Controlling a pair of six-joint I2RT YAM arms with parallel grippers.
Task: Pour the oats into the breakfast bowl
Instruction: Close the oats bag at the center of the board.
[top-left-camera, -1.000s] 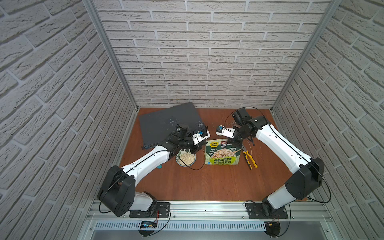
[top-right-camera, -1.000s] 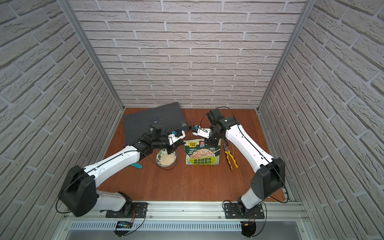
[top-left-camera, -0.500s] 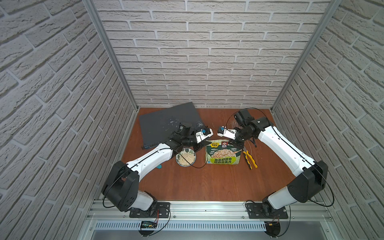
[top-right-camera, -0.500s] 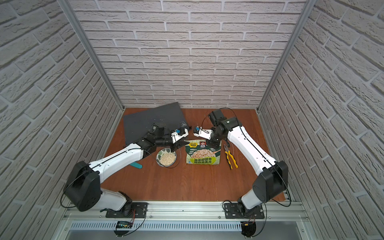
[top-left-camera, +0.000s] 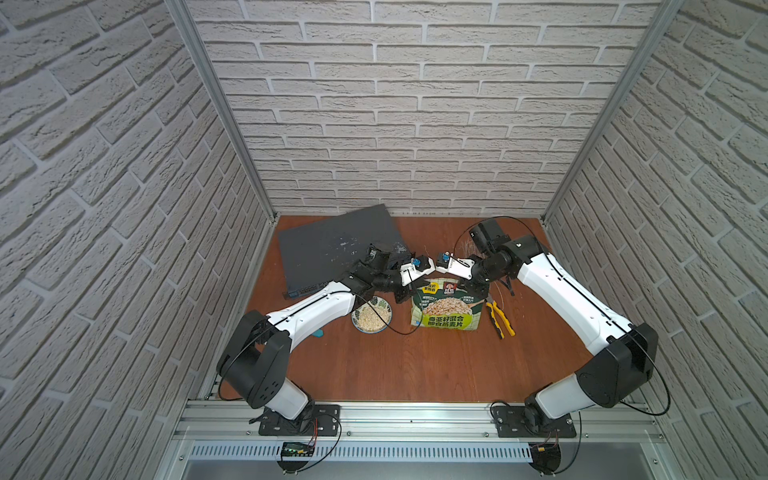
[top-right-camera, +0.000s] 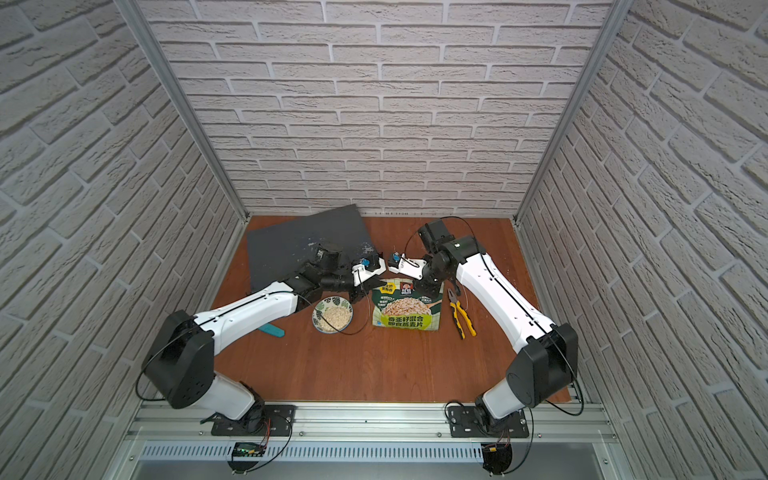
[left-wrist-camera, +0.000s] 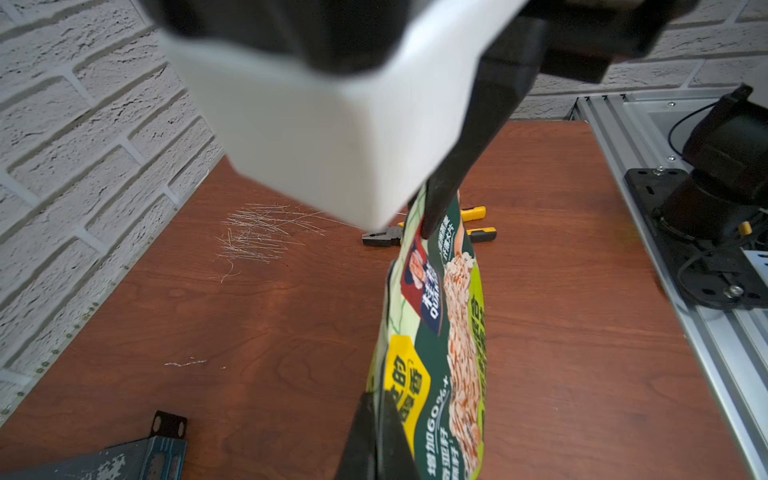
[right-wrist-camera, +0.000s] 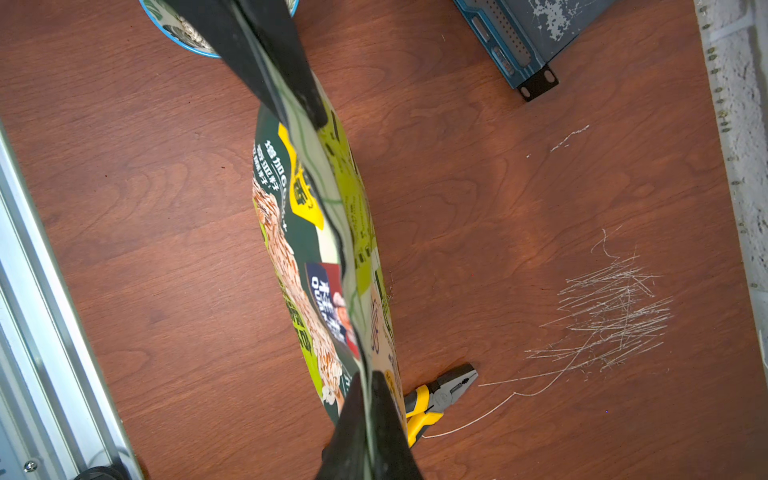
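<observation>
pouch upright | left fingers pinch one top corner | right fingers pinch other

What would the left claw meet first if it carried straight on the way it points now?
The oat pouch: the left claw is shut on its top edge, pointing mostly sideways, so it would crumple into the pouch, then probably reach the right claw. Depth is hard to judge.

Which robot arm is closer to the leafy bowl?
Left. The left arm pinches the pouch corner beside the bowl; the right arm pinches its far corner, by the pliers.
</observation>
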